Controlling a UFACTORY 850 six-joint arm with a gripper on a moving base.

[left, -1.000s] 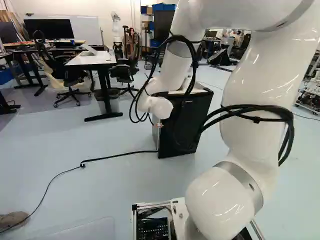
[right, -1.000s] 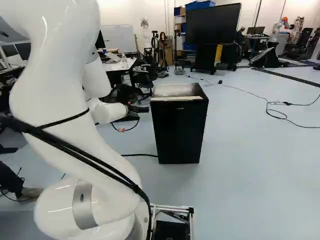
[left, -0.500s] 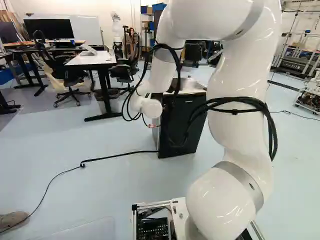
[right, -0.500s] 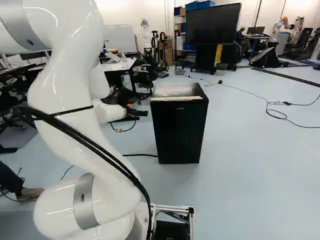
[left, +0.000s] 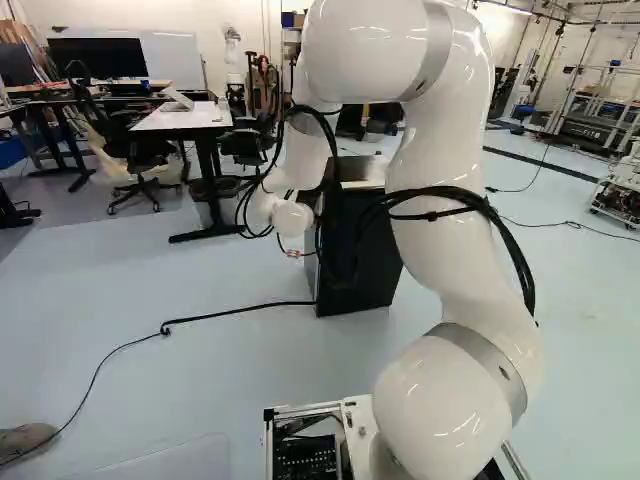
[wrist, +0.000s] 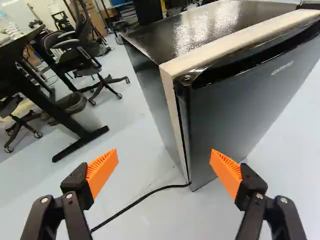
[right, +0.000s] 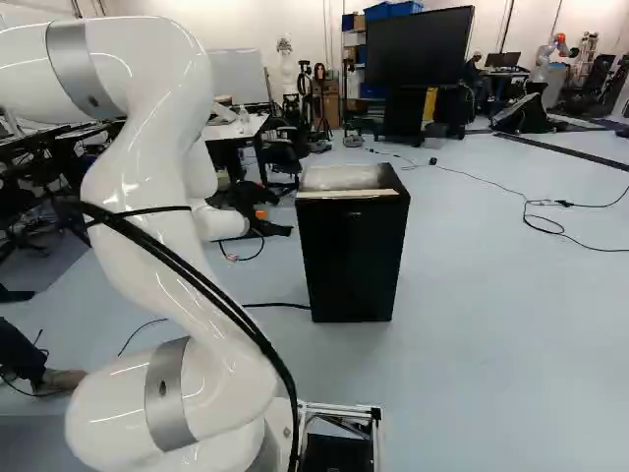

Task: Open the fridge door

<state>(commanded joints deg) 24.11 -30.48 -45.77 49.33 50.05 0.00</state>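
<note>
Pale floor (right: pixel 511 334) running under everything; on it the white arm (left: pixel 450 200), rising from its low joint, bent over at the top, black cables (left: pixel 450 192) strapped round it; the arm right of the middle in the left base view, left of the middle in the right base view.

White-topped desk (left: pixel 180 120) farther back, at the left of the left base view; big dark television (right: pixel 418 46) at the back of the right base view.

Black fridge (right: pixel 352 261) upright on the floor, near the middle of the right base view, partly behind the arm in the left base view; glossy dark top, pale strip along its front edge; door (wrist: pixel 240 115) closed.

Wheeled chair (wrist: pixel 82 57) by the desk; bin (wrist: pixel 75 110) near the desk's leg.

Gripper (right: pixel 283 231) beside the fridge, apart from it; fingers spread wide, orange pads (wrist: pixel 102 171) facing across bare air; the fridge's near corner ahead, between their lines.

Thin black cord (wrist: pixel 145 197) trailing from the fridge's foot.
</note>
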